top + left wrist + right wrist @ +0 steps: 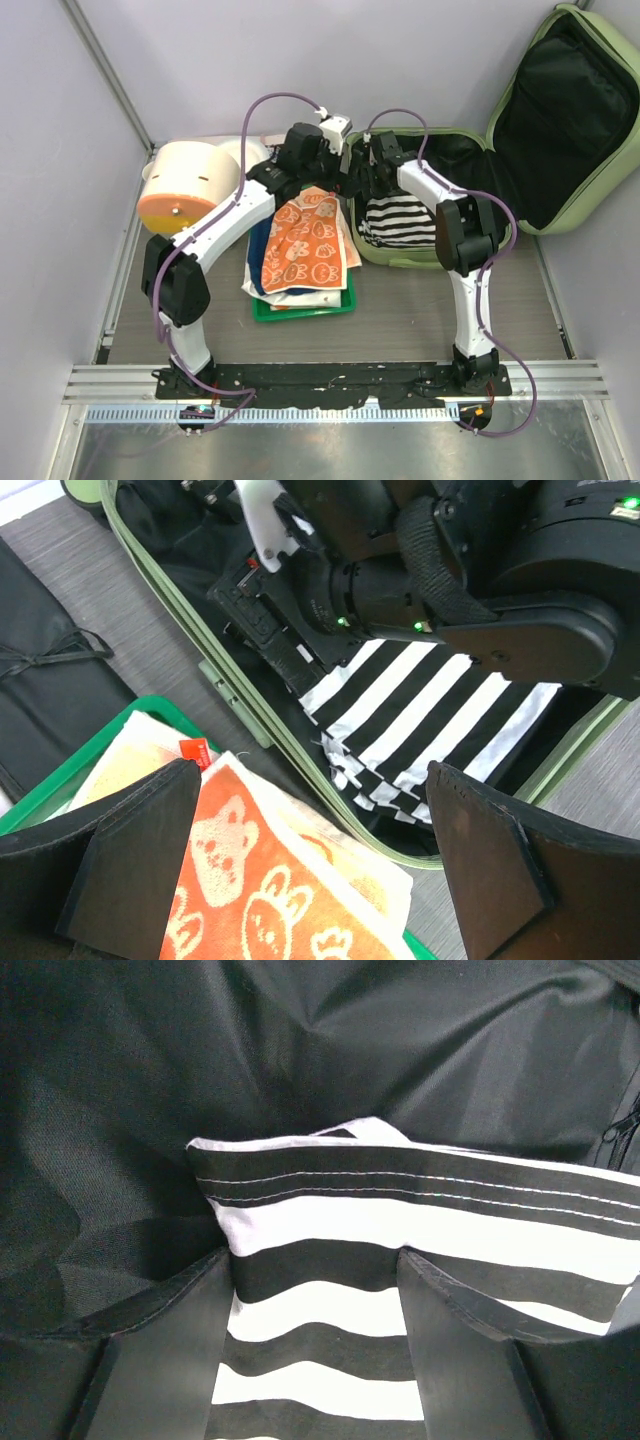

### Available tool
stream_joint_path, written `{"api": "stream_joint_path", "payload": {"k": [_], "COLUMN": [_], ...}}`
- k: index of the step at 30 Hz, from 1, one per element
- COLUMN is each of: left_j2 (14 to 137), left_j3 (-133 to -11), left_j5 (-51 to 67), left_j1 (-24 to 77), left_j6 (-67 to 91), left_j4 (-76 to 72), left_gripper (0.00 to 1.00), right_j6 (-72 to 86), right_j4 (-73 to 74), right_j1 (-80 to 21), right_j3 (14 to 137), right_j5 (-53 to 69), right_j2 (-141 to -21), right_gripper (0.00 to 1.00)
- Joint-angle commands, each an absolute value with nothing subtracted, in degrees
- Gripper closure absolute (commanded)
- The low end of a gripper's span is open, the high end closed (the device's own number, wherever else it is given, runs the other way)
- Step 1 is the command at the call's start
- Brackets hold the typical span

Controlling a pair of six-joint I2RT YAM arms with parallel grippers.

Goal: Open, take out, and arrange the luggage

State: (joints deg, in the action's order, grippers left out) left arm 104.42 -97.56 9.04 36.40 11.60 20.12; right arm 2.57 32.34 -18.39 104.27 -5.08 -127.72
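Pale green luggage (570, 120) lies open at the right rear of the desk (420, 310), lid tilted up by the wall. Right fingers (160, 1360) are released and spread inside it, over a folded striped cloth (398, 222). Left fingers (130, 870) are released and wide apart above an orange cloth (270, 900) on the green tray (265, 312) just beside it.

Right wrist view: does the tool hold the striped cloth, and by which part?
Nothing is held. The right tool stands open, its fingers wide apart at the striped cloth, which lies flat in the luggage.
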Motion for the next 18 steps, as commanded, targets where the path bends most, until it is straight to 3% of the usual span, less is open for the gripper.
{"api": "stream_joint_path", "payload": {"k": [1,8,18], "left_j2": [104.59,104.85,105.21], "left_j3": [-97.91,-97.91,-97.56], "left_j5": [9.41,9.58,10.98], "left_j1": [36.74,35.33,35.07], "left_j6": [12.21,13.54,13.53], "left_j4": [18.54,17.93,17.93], "left_gripper": [0.00,0.00,0.00], "right_j6": [-4.45,-8.17,-5.28], "right_j4": [37.70,38.84,39.64], "right_j1": [-17.84,-13.10,-12.92], "right_j3": [103.63,102.83,108.45], "right_j5": [-14.22,-14.51,-3.34], "right_j2": [-131.92,-127.45,-123.66], "right_gripper": [0.29,0.33,0.28]}}
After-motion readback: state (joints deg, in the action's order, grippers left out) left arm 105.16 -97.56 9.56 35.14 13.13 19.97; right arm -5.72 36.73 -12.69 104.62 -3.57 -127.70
